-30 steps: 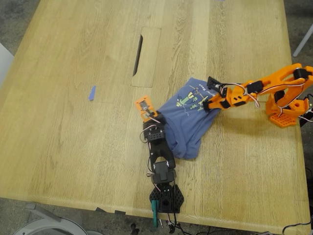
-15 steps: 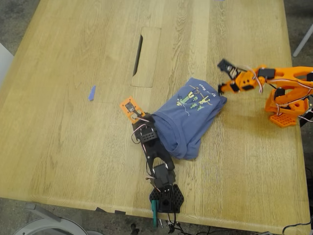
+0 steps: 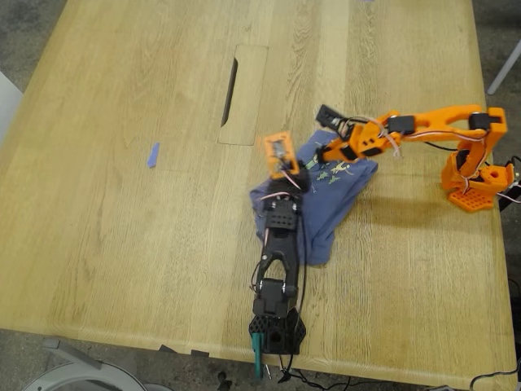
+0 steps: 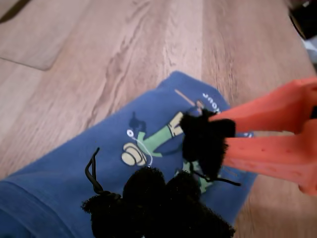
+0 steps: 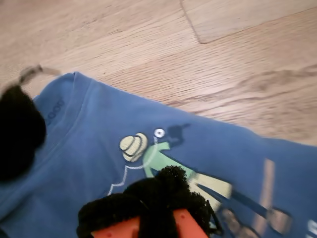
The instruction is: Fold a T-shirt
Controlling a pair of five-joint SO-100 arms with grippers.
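The blue-purple T-shirt (image 3: 326, 208) lies crumpled on the wooden table, its green-and-yellow print (image 4: 148, 144) facing up. My first gripper (image 3: 293, 179), on the black arm, hovers over the shirt's edge nearest the exterior view's left. Its black fuzzy pads (image 4: 148, 198) are blurred, so their state is unclear. My second gripper (image 3: 320, 153), on the orange arm, reaches in from the exterior view's right. Its two orange fingers (image 4: 267, 158) converge on one black pad mass resting over the print (image 5: 133, 146). I cannot see any fabric pinched between them.
A tiny blue scrap (image 3: 152, 155) lies toward the exterior view's left. An inset panel with a dark slot (image 3: 230, 81) sits behind the shirt. The orange arm's base (image 3: 476, 183) stands at the exterior view's right edge, and the black arm's base (image 3: 277, 330) at the near edge.
The black arm swung toward the exterior view's right, onto the shirt. The orange gripper left the shirt's right edge, drew back, then came over the print.
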